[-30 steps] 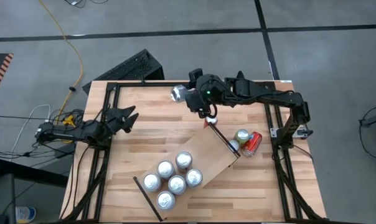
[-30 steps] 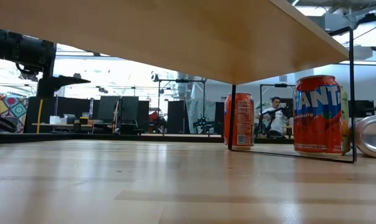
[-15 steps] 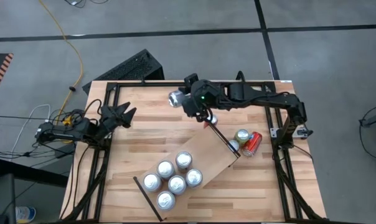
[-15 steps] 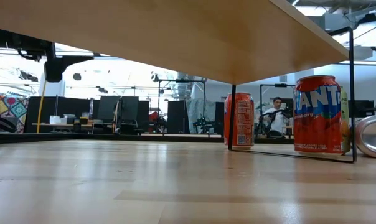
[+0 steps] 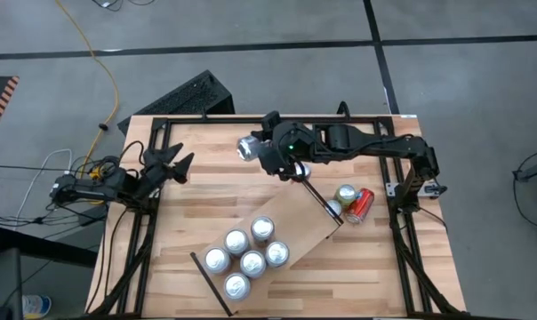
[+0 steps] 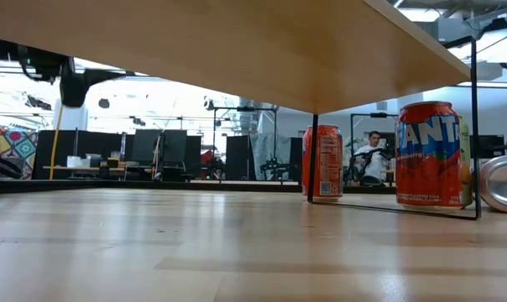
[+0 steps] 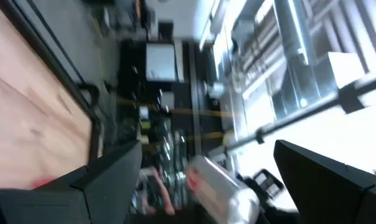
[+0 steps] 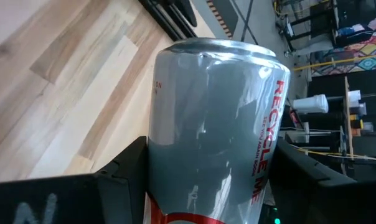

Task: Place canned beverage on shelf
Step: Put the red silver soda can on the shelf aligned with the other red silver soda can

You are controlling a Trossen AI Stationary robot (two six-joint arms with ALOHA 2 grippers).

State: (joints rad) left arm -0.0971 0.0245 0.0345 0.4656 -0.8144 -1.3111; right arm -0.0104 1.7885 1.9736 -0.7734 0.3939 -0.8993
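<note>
Showing striped wood tabletop [image 5: 188, 222], pale shelf [image 5: 291, 222], grey floor [image 5: 482, 89] around

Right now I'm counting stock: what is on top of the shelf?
Six upright cans cluster at one end of the shelf; the rest is bare. Their labels cannot be seen from above.
</note>
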